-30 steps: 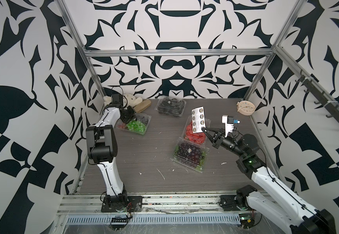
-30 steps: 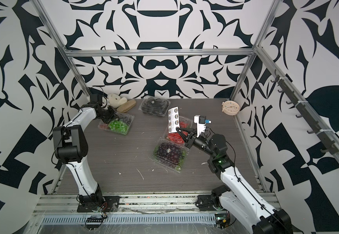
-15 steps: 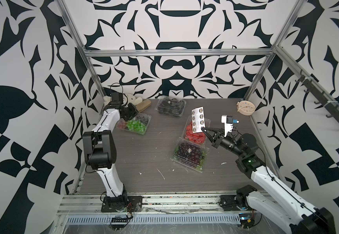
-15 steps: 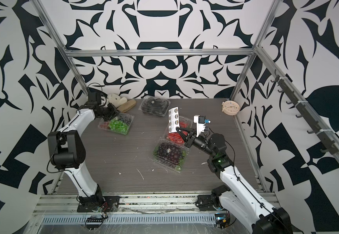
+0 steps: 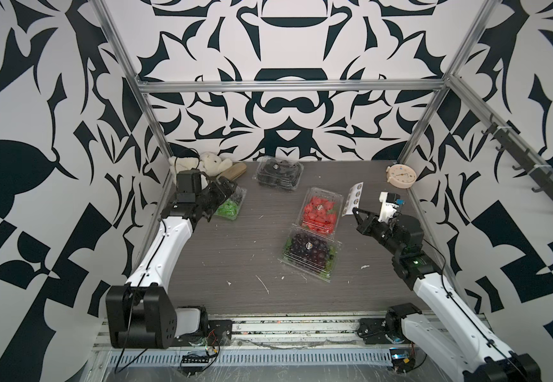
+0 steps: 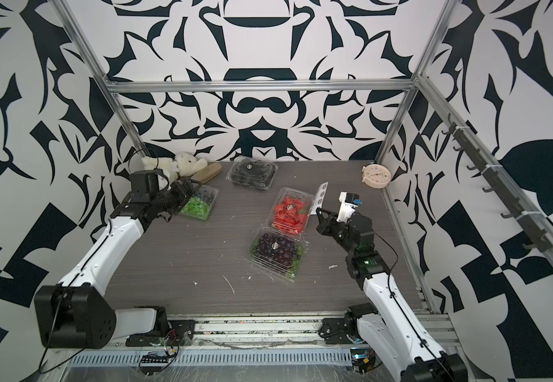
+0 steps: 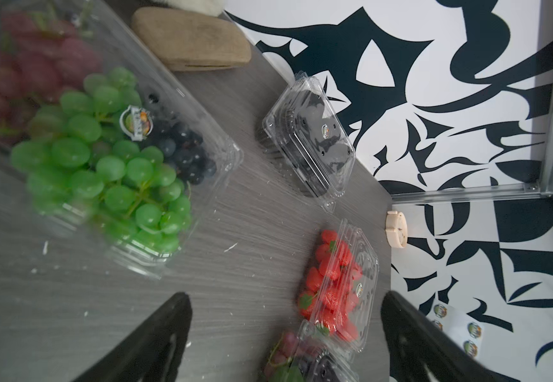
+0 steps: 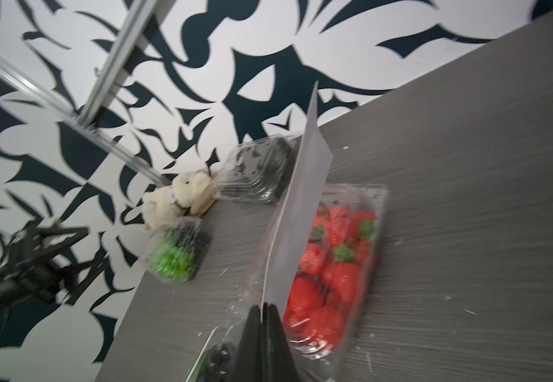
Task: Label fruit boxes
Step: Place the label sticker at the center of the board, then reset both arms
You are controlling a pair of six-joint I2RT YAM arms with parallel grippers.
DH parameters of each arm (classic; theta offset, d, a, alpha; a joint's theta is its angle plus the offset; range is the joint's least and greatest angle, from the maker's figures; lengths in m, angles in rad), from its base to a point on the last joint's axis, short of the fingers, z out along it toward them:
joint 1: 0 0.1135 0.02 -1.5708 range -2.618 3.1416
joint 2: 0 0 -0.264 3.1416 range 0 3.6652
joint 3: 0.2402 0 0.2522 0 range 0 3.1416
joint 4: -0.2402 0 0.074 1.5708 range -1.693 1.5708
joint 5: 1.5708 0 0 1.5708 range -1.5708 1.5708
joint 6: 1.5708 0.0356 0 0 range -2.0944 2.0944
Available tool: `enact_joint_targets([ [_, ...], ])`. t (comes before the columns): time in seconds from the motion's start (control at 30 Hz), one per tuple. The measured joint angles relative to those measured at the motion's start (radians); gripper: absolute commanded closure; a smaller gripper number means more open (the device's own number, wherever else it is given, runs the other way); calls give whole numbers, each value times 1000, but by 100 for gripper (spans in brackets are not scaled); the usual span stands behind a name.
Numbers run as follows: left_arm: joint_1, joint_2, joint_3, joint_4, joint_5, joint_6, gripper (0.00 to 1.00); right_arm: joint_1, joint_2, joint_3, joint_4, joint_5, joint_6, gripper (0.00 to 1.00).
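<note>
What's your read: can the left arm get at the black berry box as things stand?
Probably yes. The left gripper is open and empty near the mixed grape box, and the black berry box lies a short way off across bare table, with nothing between them.

1. In both top views, the left arm covers part of the mixed grape box.
2. Left wrist view: the purple grape box is cut off by the picture's edge, and the mixed grape box's red-grape end is out of focus.
3. Right wrist view: smeared in places. The sticker sheet stands edge-on with its printed face hidden, and it covers one side of the strawberry box.
4. Only the tips of the right claw show there.
</note>
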Motion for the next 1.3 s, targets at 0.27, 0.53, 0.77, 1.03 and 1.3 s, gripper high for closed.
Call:
enact_joint_targets([
  [0.27, 0, -200, -163, 31, -55, -6, 0, -136, 135, -21, -18, -23, 34, 98],
  [0.53, 0, -258, -239, 21, -106, 14, 0, -170, 275, -49, -26, -55, 45, 54],
  [0.77, 0, -306, -265, 14, -226, 35, 0, -171, 209, -47, -149, 22, -14, 1],
  [1.03, -2, -287, -307, 0, -543, 35, 0, -172, 42, -47, -235, 149, -82, 1],
  [1.3, -2, -213, -460, 148, -783, 157, 0, -105, 48, -86, -123, 367, -181, 0],
])
